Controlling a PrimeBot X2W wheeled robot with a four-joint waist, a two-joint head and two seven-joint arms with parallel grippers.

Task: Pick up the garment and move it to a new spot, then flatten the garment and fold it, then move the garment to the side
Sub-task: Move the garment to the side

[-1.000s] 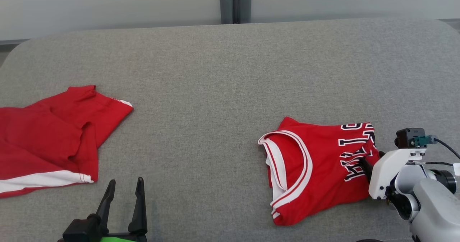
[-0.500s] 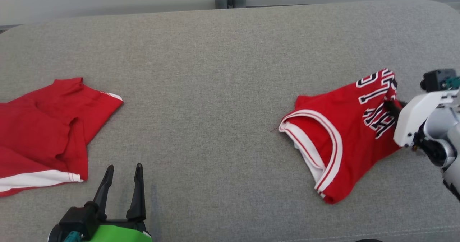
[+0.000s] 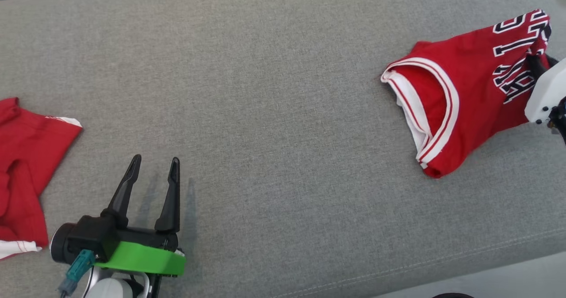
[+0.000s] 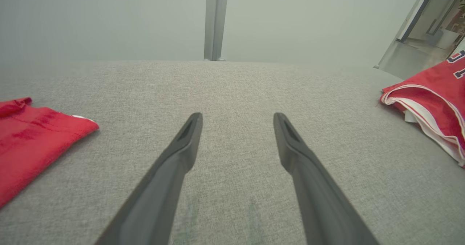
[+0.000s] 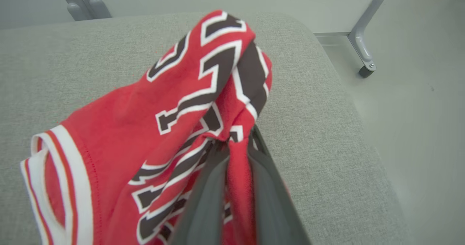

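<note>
The two dark fingers of the right gripper [image 5: 238, 139] are pressed together on a fold of the red jersey [image 5: 120, 125]. A narrow strip of red cloth is squeezed between them. From this pinch the cloth bunches up and over. The black letters with white outline are wrinkled just above the fingertips. The rest of the jersey spreads away from the grip toward the robot's left. It ends in an opening with white and red trim, and this end appears to lie on the grey padded surface [image 3: 283, 90]. The whole jersey is at the far right side of that surface, near its rounded right edge. Beyond the edge I see a pale floor [image 5: 417, 110] and a grey metal leg [image 5: 363, 37].

The left gripper [image 3: 154, 161] is at the near left side of the surface. Its fingers are spread wide and there is nothing between them, just grey fabric under them. The tips do not touch the surface. To its left lies a second red garment [image 3: 22, 156] with a white band, well apart from the jersey.
</note>
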